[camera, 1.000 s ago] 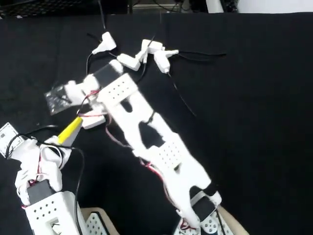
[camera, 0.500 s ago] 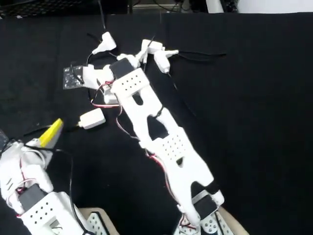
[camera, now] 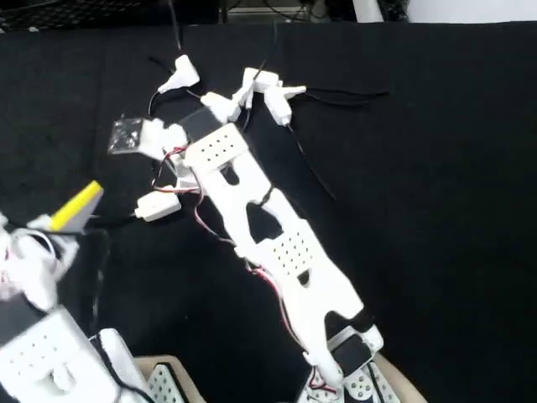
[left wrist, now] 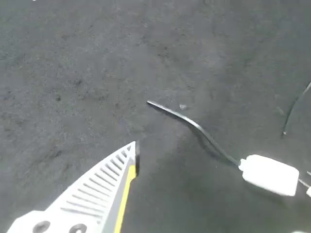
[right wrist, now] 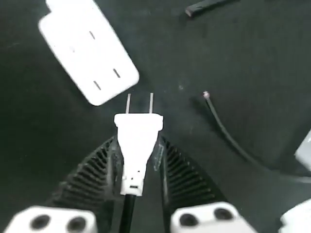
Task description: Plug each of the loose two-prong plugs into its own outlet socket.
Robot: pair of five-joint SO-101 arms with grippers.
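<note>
My right gripper (right wrist: 137, 145) is clamped on the plug (right wrist: 137, 128), prongs just short of the outlet socket (right wrist: 87, 53) at their eleven o'clock; I'd twist square to its slots before pushing.

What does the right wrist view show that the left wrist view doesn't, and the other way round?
Right wrist view: the right tool shut on a two-prong plug, its prongs close to a white socket block but not inserted. Left wrist view: the left tool above the table, near a white block on a cord. Both: the black cloth, each with a loose cord end lying on it.
</note>
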